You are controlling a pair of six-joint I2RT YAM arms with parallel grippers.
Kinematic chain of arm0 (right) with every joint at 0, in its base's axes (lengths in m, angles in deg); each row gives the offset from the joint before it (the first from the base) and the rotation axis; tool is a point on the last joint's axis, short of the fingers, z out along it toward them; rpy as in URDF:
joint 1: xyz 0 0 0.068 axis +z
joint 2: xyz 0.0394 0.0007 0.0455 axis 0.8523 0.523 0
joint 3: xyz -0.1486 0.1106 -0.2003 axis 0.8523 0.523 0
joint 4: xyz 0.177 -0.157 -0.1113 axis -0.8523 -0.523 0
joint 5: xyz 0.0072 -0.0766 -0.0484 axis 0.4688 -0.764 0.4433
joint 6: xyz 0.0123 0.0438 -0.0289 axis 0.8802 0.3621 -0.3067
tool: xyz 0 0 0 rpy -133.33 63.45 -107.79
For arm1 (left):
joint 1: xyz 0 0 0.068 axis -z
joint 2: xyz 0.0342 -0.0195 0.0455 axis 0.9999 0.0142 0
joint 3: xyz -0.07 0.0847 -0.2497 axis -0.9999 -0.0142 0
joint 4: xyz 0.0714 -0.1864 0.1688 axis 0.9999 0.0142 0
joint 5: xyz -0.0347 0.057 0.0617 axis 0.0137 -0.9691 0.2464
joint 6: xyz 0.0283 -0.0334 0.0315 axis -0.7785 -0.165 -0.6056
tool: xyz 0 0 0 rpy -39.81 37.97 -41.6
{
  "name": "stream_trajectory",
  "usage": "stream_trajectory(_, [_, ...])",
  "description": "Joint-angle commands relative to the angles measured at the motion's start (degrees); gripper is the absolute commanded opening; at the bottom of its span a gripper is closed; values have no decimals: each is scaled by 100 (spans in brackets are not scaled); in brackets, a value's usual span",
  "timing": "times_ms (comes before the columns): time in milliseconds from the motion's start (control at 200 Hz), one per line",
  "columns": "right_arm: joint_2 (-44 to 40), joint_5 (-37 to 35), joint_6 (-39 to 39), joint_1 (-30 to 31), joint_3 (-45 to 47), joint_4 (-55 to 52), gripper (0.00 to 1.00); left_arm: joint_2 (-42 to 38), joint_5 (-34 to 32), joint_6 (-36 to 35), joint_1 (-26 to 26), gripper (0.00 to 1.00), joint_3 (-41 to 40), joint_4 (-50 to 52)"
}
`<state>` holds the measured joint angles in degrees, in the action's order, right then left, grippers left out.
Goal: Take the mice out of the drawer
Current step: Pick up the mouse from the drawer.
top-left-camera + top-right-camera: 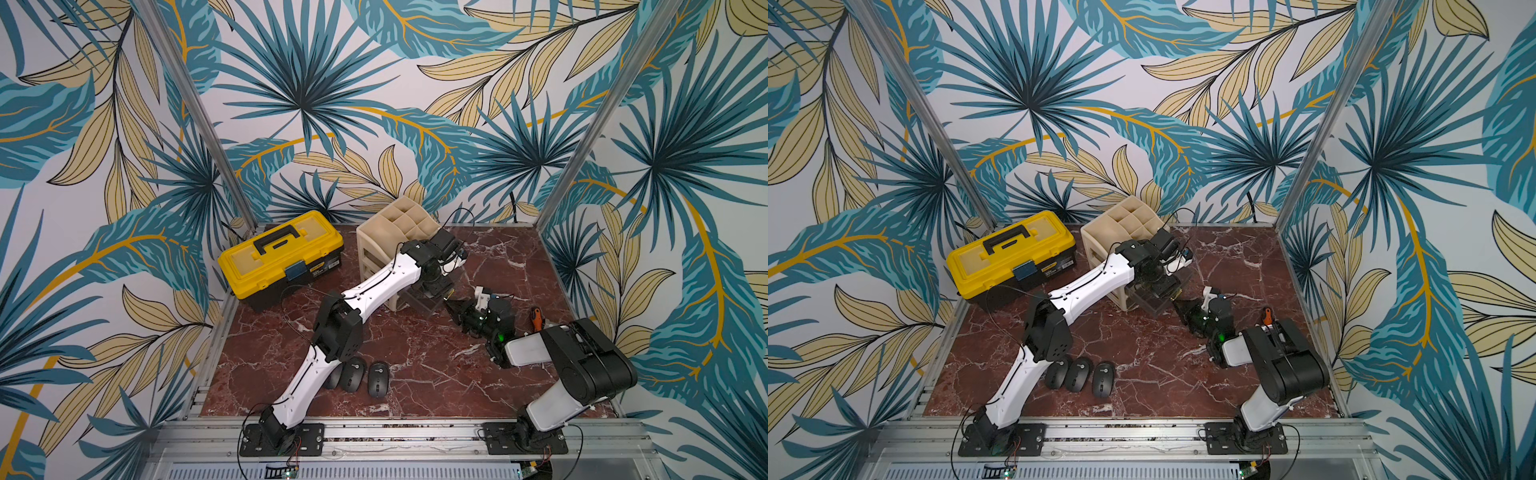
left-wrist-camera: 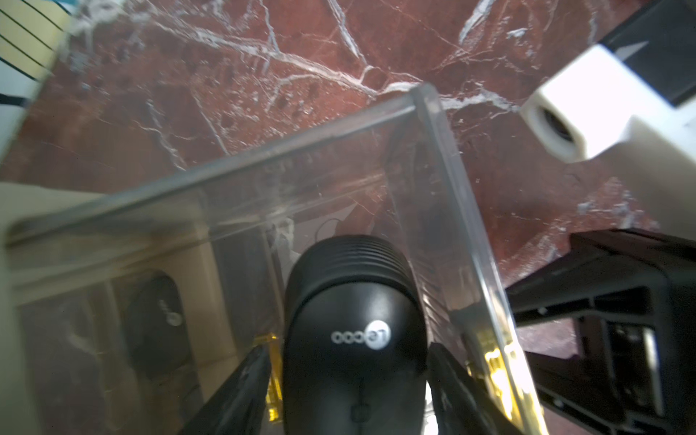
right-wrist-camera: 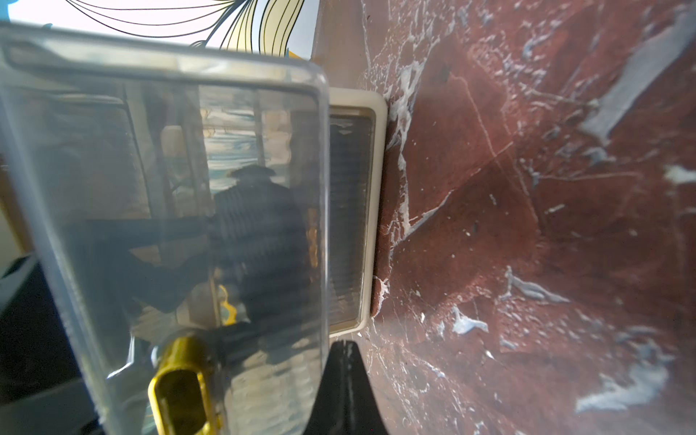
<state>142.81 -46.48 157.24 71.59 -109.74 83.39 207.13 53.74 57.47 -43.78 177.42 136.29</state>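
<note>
Left fingers [image 2: 241,391] straddling mouse [image 2: 354,331], grip unclear, right fingers [image 3: 341,388] clenched at clear drawer [image 3: 113,150] front, toolbox [image 1: 280,259] beside organizer [image 1: 368,245]

A black mouse [image 2: 354,293] lies in the clear drawer [image 2: 444,158]. The left gripper [image 2: 348,350] has a finger close on either side, contact unclear. A second mouse [image 2: 158,324] shows dimly through the plastic. Red marble counter [image 2: 263,56] lies beyond.

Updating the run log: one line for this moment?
left end effector: open, straddling mouse in drawer | right end effector: shut, beside drawer | three mice on table
</note>
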Motion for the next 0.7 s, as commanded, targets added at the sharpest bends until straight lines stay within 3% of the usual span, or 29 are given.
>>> stream_trajectory(0, [-39, 114, -12, -2, -65, 347, 0, -126, 389, -119, -42, 74, -101, 362])
stream_trajectory(326, [-12, 220, -20, 6, -159, 426, 0, 34, -257, -110, 12, 78, -110, 281])
stream_trajectory(526, [44, 301, 3, 6, -245, 494, 0, 34, -391, -164, 32, 85, -110, 243])
stream_trajectory(696, [112, 321, 47, 6, -262, 558, 0, 32, -391, -172, 38, 83, -109, 257])
